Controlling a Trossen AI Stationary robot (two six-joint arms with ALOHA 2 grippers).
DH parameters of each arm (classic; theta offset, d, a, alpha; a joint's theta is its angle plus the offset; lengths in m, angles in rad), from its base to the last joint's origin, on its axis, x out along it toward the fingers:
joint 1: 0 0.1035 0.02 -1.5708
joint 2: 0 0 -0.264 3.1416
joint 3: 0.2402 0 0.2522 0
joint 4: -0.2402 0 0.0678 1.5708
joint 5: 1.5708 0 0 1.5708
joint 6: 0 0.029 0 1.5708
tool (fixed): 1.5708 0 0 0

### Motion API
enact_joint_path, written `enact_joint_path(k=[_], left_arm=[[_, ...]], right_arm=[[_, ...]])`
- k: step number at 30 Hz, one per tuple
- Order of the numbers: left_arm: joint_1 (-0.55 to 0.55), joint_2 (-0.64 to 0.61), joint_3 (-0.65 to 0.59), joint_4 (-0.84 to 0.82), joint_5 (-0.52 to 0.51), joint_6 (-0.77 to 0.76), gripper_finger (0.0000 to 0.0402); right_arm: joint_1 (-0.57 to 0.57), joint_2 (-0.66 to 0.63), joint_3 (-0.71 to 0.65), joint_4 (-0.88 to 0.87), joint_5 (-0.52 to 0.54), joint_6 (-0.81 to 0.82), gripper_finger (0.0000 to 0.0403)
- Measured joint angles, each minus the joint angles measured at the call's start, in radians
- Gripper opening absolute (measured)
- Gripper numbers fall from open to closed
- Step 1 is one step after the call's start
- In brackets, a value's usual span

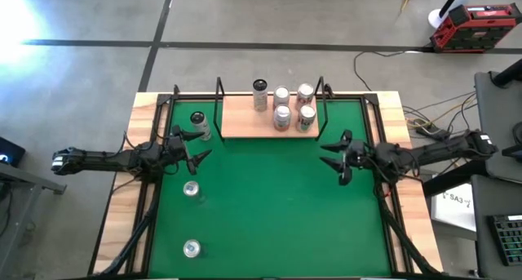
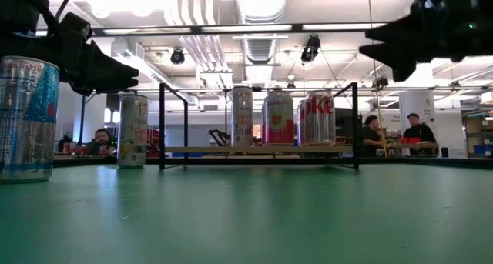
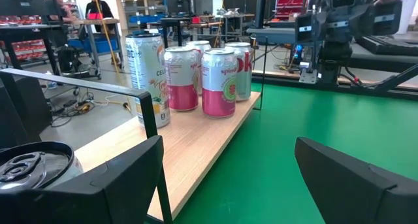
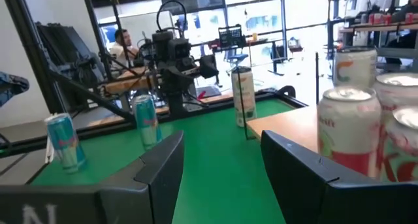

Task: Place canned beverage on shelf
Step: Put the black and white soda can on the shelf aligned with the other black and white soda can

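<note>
A tall shiny metal can (image 1: 198, 125) stands on the green mat just left of the wooden shelf (image 1: 245, 117). The left gripper (image 1: 193, 148) waits beside it, fingers apart. The right gripper (image 1: 338, 158) has fingers half open, holding nothing.

Five cans (image 1: 282, 107) on shelf (image 1: 241, 117); three cans (image 1: 191, 188) on green mat (image 1: 277, 206); two arms

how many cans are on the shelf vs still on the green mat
Cans on the shelf: 5, e.g. the tall can
Cans on the green mat: 3, one beside the shelf, two nearer the front
Total: 8 cans
</note>
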Motion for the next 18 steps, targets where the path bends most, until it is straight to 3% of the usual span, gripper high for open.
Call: enact_joint_path(k=[11, 18], left_arm=[[0.0, 0.0, 0.0, 0.0, 0.0, 0.0, 0.0332], [0.0, 0.0, 0.0, 0.0, 0.0, 0.0, 0.0332]], right_arm=[[0.0, -0.058, -0.059, -0.046, 0.014, -0.032, 0.0194], [0.0, -0.058, -0.06, -0.07, 0.021, 0.036, 0.0194]])
